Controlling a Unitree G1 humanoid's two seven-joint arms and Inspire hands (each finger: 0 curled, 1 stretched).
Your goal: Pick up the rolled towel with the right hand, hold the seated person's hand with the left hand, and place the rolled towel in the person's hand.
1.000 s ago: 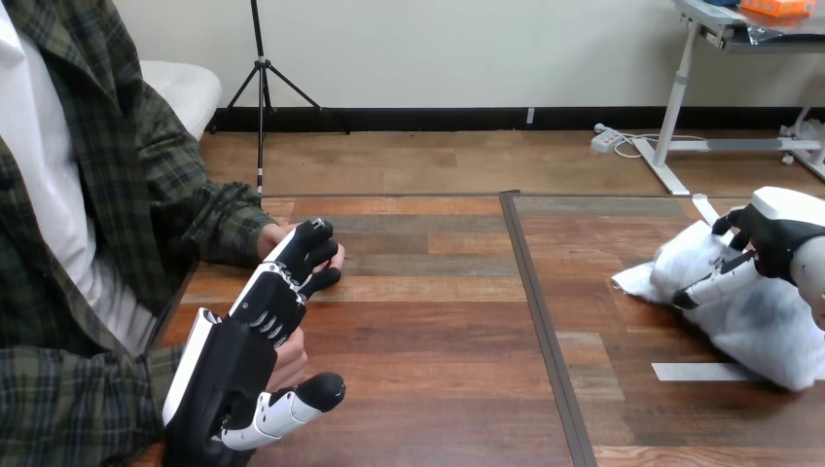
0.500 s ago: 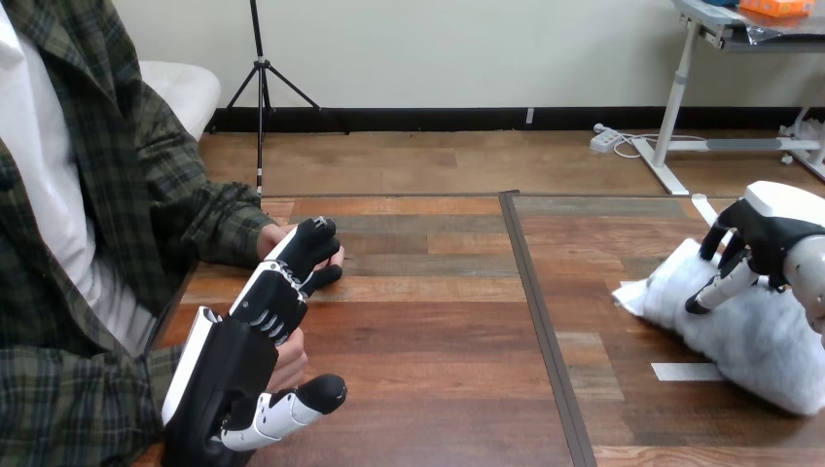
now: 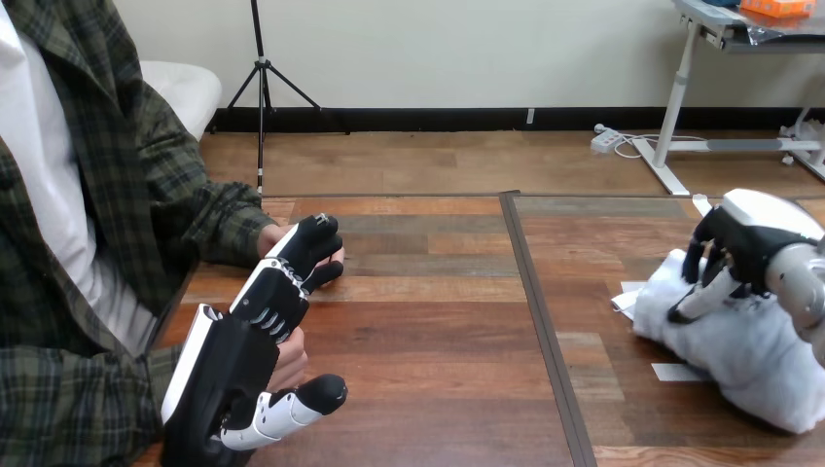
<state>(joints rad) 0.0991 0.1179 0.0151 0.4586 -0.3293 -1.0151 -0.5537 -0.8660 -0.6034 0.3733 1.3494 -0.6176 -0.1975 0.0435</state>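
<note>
Nearest, the left hand [image 3: 243,341] hovers open in front of the person's hands [image 3: 290,362], holding nothing, thumb below; this pose is unchanged. At the table's [image 3: 438,341] right side the towel [image 3: 759,360] rests on the wood, now drawn nearer and covering much of the tape strip [image 3: 673,372] that lay clear of it a second ago. The right hand [image 3: 747,238] is closing over the towel's far end, fingers dug in, thumb against its side. The grasp is not yet settled; the lift and carry leftward remain.
</note>
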